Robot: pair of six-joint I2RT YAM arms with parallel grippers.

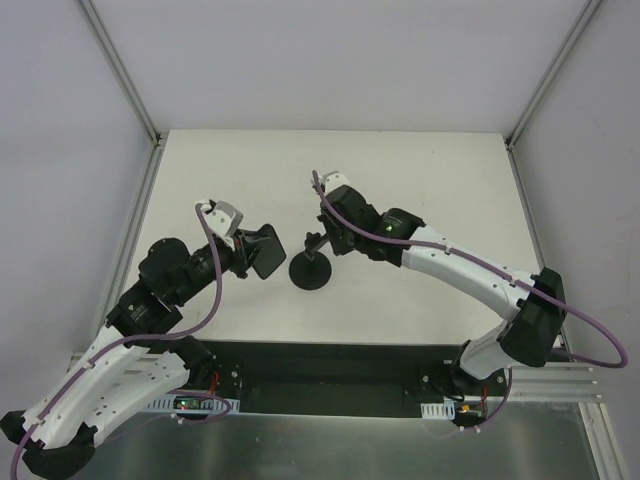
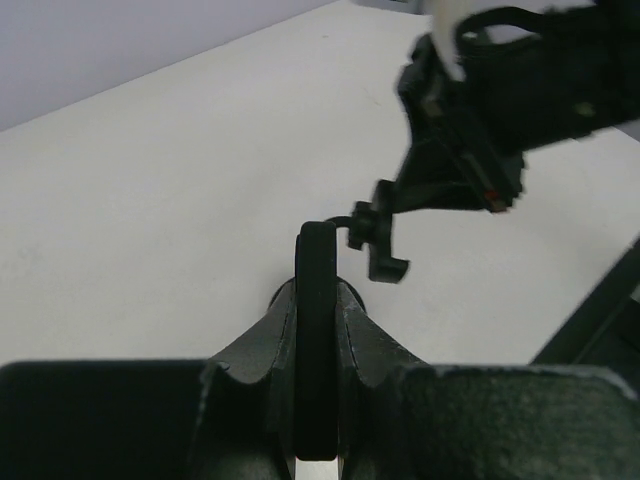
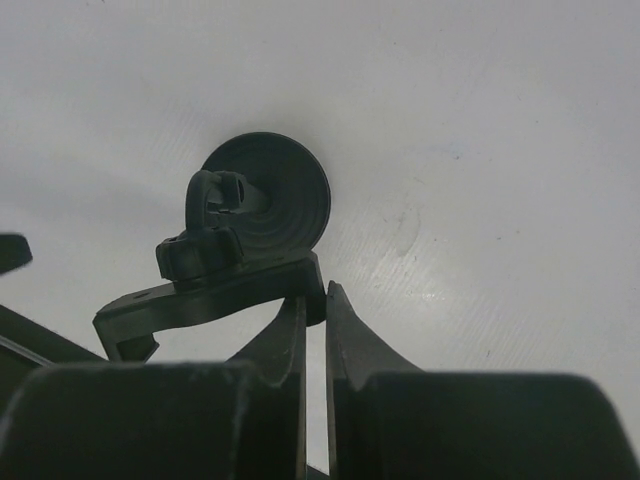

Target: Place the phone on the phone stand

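The phone (image 1: 266,250), a flat black slab, is clamped in my left gripper (image 1: 250,256) and held above the table just left of the phone stand (image 1: 312,270). The left wrist view shows the phone (image 2: 316,320) edge-on between the shut jaws of my left gripper (image 2: 316,292), with the stand's cradle (image 2: 380,240) a short way ahead of it. My right gripper (image 3: 315,297) is shut on the right end of the cradle (image 3: 215,290), above the round disc base (image 3: 285,190). From above, the right gripper (image 1: 328,240) reaches the stand from the right.
The white table (image 1: 420,190) is bounded by metal frame rails (image 1: 120,70) at the back corners. A black strip (image 1: 330,365) along the near edge carries both arm bases. The right arm's body (image 2: 520,90) fills the upper right of the left wrist view.
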